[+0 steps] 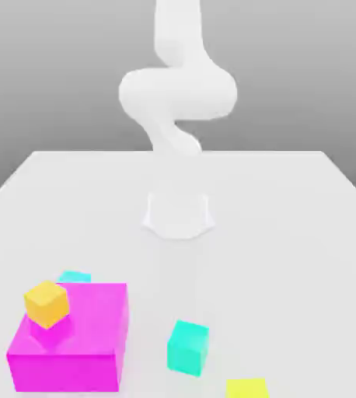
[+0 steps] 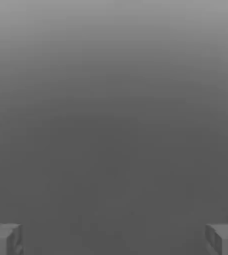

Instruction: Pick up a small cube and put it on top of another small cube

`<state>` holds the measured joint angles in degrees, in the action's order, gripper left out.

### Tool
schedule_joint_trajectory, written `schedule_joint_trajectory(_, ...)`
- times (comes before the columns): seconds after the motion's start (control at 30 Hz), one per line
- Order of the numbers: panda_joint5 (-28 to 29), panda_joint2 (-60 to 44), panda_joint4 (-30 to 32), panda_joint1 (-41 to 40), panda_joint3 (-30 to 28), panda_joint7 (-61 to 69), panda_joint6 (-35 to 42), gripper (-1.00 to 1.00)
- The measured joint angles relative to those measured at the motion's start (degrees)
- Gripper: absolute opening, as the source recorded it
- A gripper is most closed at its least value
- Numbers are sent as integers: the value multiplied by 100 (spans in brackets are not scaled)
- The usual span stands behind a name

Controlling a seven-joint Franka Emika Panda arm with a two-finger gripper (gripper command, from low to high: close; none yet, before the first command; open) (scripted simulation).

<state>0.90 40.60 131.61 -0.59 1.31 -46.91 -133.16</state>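
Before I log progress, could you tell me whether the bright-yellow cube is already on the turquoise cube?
Not yet: the bright-yellow cube rests on the table, apart from the turquoise cube.

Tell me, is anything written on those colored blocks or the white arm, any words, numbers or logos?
None: no text, number or logo can be read.
The yellow cube, turquoise cube, orange-yellow cube, magenta block, cyan cube and white arm are plain.
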Motion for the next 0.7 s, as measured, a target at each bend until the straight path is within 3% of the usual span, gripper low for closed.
schedule_joint_trajectory(0.7,752,-4392,-132,-67,696,-914,-1188,0)
